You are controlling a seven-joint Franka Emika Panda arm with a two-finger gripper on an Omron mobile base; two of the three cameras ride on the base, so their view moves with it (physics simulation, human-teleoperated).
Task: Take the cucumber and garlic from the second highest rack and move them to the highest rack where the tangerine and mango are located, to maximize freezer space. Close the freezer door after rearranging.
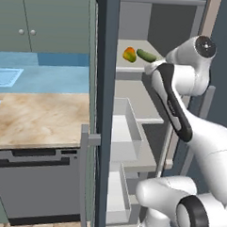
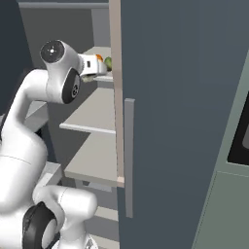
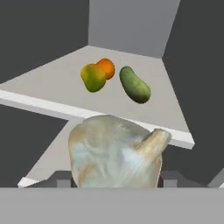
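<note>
On the highest rack, the mango, tangerine and cucumber crowd the middle, leaving bare plate at 9 o'clock and along the front edge.

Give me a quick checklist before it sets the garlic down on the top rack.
1. Garlic held in the end effector: ok, the bulb sits right between the finger tips.
2. Cucumber already on the highest rack: ok, lying right of the mango.
3. Tangerine on that rack: ok, just behind the mango.
4. Free spot for the garlic: ok, bare shelf shows in front of the fruit.
5. Garlic above the rack's front edge: cannot tell, it still looks short of the rim.
6. Freezer door closed: not ok, it stands open.
</note>
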